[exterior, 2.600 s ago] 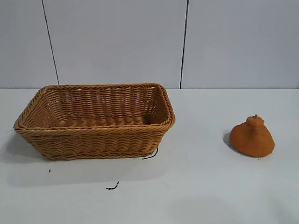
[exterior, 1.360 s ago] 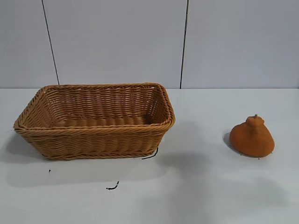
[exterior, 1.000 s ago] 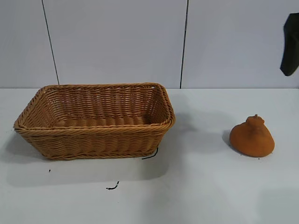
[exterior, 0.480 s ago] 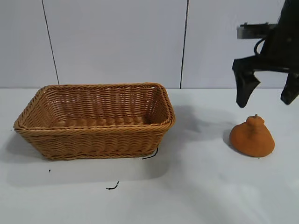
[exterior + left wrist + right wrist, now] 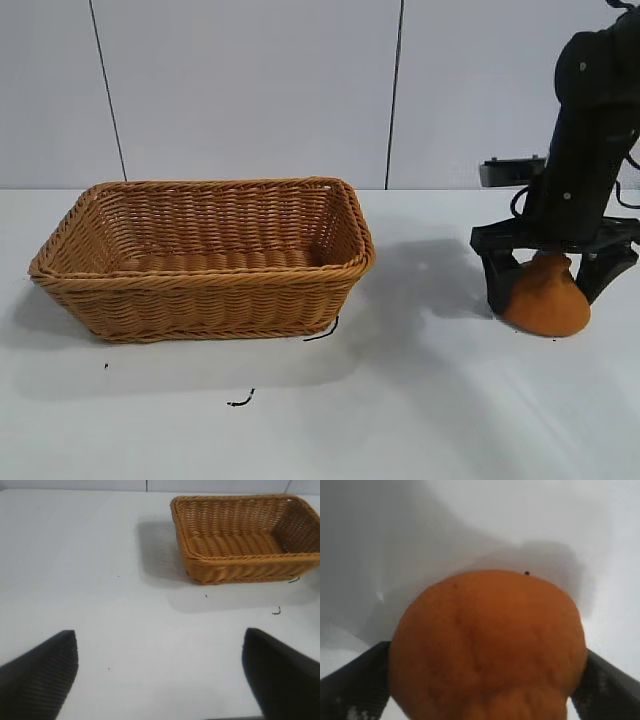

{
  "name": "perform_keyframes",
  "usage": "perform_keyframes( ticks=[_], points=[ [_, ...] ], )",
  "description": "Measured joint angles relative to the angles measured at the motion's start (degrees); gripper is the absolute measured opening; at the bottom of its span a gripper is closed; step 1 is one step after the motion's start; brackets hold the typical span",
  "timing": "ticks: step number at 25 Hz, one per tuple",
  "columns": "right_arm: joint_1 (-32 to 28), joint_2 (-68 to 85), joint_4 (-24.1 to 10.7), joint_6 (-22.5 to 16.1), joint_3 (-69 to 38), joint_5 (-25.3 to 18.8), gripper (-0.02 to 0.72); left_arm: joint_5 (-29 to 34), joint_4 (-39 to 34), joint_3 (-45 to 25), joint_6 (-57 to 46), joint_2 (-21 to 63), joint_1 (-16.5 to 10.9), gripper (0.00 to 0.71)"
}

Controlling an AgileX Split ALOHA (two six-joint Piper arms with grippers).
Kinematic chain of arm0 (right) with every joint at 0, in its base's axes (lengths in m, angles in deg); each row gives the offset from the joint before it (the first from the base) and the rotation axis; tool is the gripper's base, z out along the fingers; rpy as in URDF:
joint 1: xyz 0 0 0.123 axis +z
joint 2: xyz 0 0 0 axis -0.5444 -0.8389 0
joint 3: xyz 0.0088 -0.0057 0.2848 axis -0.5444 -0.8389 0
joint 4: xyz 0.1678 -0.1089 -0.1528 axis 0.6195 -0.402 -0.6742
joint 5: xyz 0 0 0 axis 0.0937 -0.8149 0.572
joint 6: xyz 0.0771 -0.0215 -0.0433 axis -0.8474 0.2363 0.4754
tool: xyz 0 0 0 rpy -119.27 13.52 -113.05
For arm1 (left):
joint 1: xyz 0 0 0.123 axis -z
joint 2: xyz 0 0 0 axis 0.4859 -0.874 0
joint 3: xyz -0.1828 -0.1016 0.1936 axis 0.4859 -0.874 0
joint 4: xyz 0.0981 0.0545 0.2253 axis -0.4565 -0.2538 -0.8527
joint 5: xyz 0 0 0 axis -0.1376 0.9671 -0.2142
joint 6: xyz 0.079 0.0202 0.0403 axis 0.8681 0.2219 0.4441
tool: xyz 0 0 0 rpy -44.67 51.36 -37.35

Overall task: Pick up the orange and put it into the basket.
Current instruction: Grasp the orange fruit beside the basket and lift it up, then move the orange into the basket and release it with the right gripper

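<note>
From outside, the right gripper straddles the orange on the counter, fingers apart either side, well right of the empty basket. The left gripper hangs idle near the basket, fingers wide. At the right wrist, the fingers seem beside the orange, perhaps not yet squeezing. Gripping, lifting and dropping remain.

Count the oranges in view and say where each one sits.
1. The orange sits on the white table, well to the right of the basket, between the open jaws of the right gripper. The basket shows none inside, though its near wall hides part of the floor.
</note>
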Motion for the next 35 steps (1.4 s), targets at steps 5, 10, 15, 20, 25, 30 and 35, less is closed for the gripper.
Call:
perform_keyframes(
  ticks=[5, 10, 15, 20, 25, 30, 35],
  points=[
    [0.0, 6.7, 0.0, 0.4, 1.5, -1.0, 0.160, 0.0, 0.0, 0.0, 0.0, 0.0, 0.0, 0.639],
    [0.0, 10.7, 0.0, 0.5, 9.8, -6.3, 0.160, 0.0, 0.0, 0.0, 0.0, 0.0, 0.0, 0.639],
    [0.7, 10.8, 0.0, 0.5, 17.3, -10.3, 0.160, 0.1, 0.0, 0.0, 0.0, 0.0, 0.0, 0.639],
    [6.1, 10.8, 0.0, 0.5, 20.5, -10.6, 0.160, 0.1, 0.0, 0.0, 0.0, 0.0, 0.0, 0.639],
    [15.0, 10.5, 0.0, 0.5, 21.1, -8.0, 0.160, 0.1, 0.0, 0.0, 0.0, 0.0, 0.0, 0.639],
    [24.4, 7.0, 0.5, 0.1, 21.5, -4.0, 0.160, 0.1, 0.0, 0.0, 0.0, 0.0, 0.0, 0.639],
    [30.8, 1.0, 0.7, -0.3, 22.5, 2.1, 0.160, 0.1, 0.0, 0.0, 0.0, 0.0, 0.0, 0.639]
  ],
)
